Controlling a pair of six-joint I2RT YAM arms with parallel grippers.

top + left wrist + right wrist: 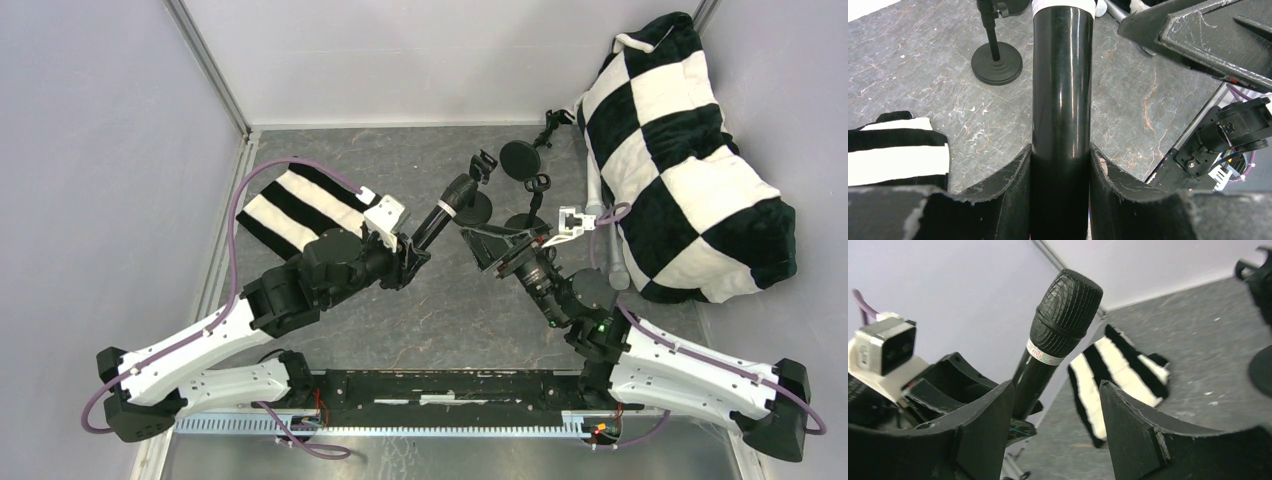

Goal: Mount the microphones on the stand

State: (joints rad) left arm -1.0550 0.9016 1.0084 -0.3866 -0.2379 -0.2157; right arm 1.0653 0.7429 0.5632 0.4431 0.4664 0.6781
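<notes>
My left gripper [413,252] is shut on the lower body of the black microphone [447,208], which points up and to the right, off the table. In the left wrist view its glossy barrel [1062,75] fills the gap between the fingers [1013,175]. In the right wrist view its mesh head [1068,302] and pale ring show left of centre. My right gripper [483,247] stands open just right of it, with nothing between its fingers [1143,430]. Small black stands with round bases [520,158] [478,209] sit just behind. A silver-grey microphone [610,255] lies beside the checkered bag.
A black-and-white checkered bag [690,170] fills the back right corner. A striped black-and-white cloth [295,205] lies at the left, behind my left arm. One stand base [996,62] is close ahead of the left gripper. Walls close in the back and sides.
</notes>
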